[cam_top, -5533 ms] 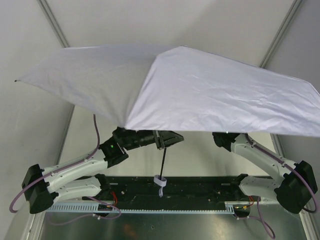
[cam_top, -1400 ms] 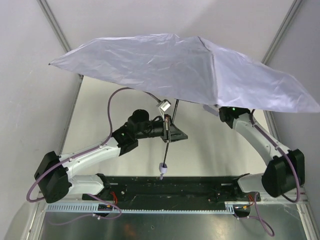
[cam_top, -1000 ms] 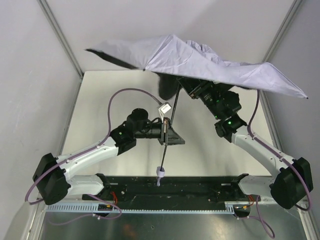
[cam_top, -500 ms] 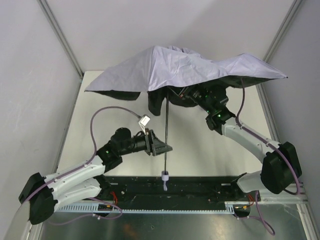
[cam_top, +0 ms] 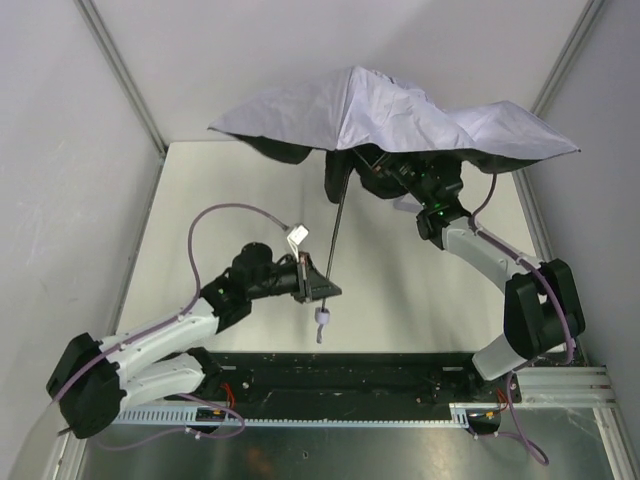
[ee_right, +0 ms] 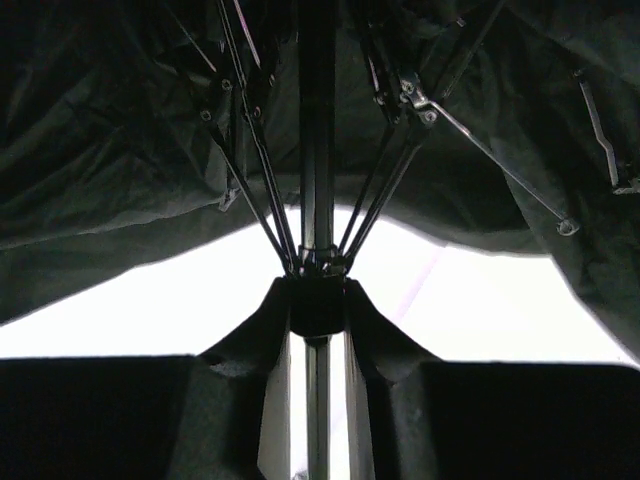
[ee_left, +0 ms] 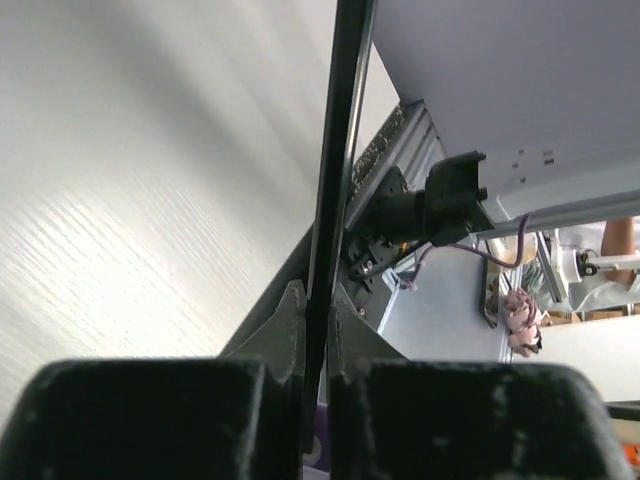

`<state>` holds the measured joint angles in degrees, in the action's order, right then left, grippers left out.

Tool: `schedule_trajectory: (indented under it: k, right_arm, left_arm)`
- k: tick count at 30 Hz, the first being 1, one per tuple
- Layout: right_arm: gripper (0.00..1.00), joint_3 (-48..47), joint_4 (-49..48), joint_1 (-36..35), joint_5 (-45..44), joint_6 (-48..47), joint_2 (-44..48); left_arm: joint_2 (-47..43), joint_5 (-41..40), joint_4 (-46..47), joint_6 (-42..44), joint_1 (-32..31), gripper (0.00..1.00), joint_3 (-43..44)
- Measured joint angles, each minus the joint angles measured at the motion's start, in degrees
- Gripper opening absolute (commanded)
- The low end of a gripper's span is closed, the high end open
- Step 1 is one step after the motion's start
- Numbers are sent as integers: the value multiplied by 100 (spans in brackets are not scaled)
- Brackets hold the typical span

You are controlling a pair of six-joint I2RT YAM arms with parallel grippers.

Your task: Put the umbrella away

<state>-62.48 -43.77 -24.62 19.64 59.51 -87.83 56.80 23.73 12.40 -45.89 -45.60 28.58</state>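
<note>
Now: left gripper [cam_top: 318,287] is pinched tight on the umbrella's [cam_top: 400,110] black shaft [cam_top: 335,225], at the shaft's lower end. Handle [cam_top: 322,318] hangs free just below the grip. Shaft runs tilted, up and slightly rightward. Right gripper [ee_right: 318,295] at the shaft's upper end — jaws narrow, clamped on the runner [ee_right: 318,312] where the ribs [ee_right: 262,170] meet. Canopy [cam_top: 470,125] atop the shaft is half-collapsed — crumpled, and sagging over the right gripper.

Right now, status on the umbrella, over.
Left gripper shut on umbrella shaft above the handle. Right gripper clamped on the runner. Canopy half collapsed, not folded, covering right gripper from above.
</note>
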Motion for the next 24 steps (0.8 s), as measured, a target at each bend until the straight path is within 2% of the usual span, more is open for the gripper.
schedule_trajectory:
  k: [3,6,8,12,17,19,21,22,23,24]
  right_arm:
    - [0,-76,42,-94,-170,-157,-57]
    - [0,-17,247,-579,-267,-433,-31]
    - [0,129,278,-887,-380,-581,70]
    - [0,573,273,-1191,-678,-848,468]
    - [0,931,197,-1123,-785,-848,662]
    - [0,1043,138,-1075,-664,-782,662]
    - [0,1178,9,-1034,-507,-704,660]
    - [0,1274,-96,-981,-382,-697,651]
    - [0,1333,-144,-953,-269,-699,638]
    - [0,1408,-216,-903,-131,-708,610]
  left_arm:
    - [407,363,-297,203,435,0,601]
    - [907,391,-361,214,793,0,1589]
    - [1084,400,-415,144,935,0,1934]
    - [1202,673,-570,85,844,0,1991]
    - [1126,678,-605,50,741,1,1867]
    - [992,544,-546,24,669,16,1694]
    - [909,426,-455,-15,553,42,1528]
    - [883,354,-334,-39,459,63,1410]
    - [866,334,-289,-13,404,78,1333]
    - [831,297,-188,-17,332,87,1211]
